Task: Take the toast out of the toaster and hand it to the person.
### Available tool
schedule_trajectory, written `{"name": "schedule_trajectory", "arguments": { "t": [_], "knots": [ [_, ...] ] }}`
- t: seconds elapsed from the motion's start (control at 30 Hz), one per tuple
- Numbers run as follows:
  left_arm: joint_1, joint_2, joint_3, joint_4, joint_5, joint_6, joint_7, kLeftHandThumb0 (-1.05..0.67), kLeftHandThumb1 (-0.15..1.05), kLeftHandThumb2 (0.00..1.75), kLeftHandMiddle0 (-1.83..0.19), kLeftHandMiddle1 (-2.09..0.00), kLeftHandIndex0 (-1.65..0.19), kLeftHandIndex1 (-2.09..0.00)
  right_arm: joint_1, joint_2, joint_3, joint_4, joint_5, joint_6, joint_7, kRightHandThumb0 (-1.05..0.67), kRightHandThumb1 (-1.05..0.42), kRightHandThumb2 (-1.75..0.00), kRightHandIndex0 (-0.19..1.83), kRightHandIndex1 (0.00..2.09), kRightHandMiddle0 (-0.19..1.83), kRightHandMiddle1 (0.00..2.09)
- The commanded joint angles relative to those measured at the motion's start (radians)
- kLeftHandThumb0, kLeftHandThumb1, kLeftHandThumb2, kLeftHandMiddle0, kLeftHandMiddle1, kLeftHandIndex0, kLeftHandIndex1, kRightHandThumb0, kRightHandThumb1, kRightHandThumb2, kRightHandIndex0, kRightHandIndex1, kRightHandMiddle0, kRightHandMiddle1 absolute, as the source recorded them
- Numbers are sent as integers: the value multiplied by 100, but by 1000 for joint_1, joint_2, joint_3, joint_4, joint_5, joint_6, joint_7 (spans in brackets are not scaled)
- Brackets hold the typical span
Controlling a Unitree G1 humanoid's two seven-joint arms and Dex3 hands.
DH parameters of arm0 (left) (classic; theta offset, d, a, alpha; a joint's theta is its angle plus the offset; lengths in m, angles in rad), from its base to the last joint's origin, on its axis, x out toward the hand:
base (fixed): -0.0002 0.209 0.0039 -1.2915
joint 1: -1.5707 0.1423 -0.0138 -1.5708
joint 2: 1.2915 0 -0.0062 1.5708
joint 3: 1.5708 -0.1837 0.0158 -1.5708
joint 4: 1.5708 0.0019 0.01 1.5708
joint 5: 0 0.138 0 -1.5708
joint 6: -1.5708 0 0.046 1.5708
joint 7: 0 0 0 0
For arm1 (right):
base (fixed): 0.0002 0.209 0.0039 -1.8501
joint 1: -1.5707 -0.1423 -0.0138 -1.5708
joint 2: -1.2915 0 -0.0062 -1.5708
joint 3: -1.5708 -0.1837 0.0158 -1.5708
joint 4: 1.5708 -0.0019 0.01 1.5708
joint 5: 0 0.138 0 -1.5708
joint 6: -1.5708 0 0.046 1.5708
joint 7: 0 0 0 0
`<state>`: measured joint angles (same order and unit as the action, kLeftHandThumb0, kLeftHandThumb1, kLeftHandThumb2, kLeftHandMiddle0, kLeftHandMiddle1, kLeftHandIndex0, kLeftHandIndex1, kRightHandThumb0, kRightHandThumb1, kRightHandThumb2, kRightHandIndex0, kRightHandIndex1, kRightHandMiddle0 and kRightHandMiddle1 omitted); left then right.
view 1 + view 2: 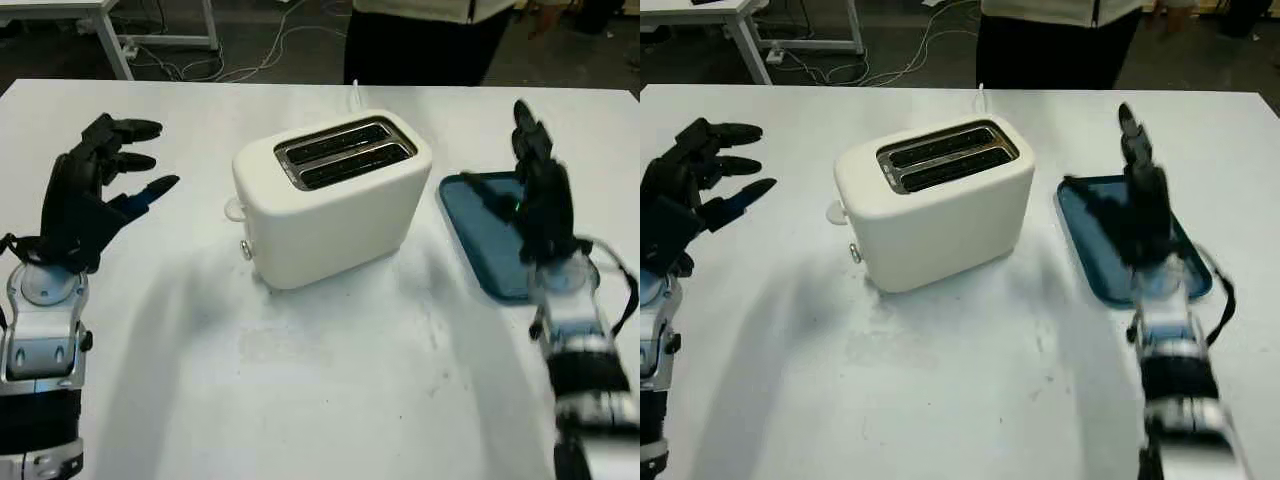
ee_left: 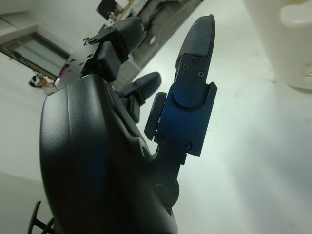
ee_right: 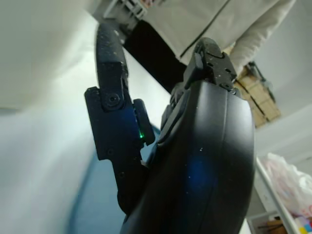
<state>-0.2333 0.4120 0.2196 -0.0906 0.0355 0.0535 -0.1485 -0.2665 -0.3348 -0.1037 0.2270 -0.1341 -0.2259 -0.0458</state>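
Observation:
A white two-slot toaster (image 1: 330,200) stands in the middle of the white table, and its two top slots (image 1: 345,152) look dark inside. My left hand (image 1: 150,158) is open, raised to the left of the toaster and apart from it. My right hand (image 1: 530,140) is open and held upright to the right of the toaster, over a blue tray (image 1: 480,225), holding nothing. A person (image 1: 420,40) in dark trousers and a light top stands at the table's far edge. A corner of the toaster (image 2: 287,44) shows past my left hand's fingers (image 2: 195,53).
The blue tray lies flat on the table right of the toaster. A white cord (image 1: 354,92) runs from the toaster's back toward the far edge. Bare table (image 1: 300,380) stretches in front of the toaster. A table leg and cables (image 1: 180,50) lie on the floor beyond.

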Motion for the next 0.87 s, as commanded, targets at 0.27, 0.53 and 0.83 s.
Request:
{"name": "schedule_trajectory", "arguments": {
  "t": [0.27, 0.53, 0.83],
  "knots": [
    [187, -218, -1, -72, -93, -13, 77, -62, 92, 7, -27, -101, -31, -72, 388, 259, 192, -525, 17, 268, 12, -36, -92, -65, 18, 2, 16, 1],
    [282, -309, -75, -26, -29, -138, 144, -65, 92, 12, -9, -106, -18, -75, 439, 310, 235, -576, -30, 324, -11, -41, -92, -66, 14, 1, 13, 0],
    [296, -346, -112, -17, 0, -129, 180, -64, 92, 13, -4, -101, -14, -72, 276, 286, 156, -263, 7, 205, -18, -41, -92, -64, 15, 1, 15, 1]
  ]
}}
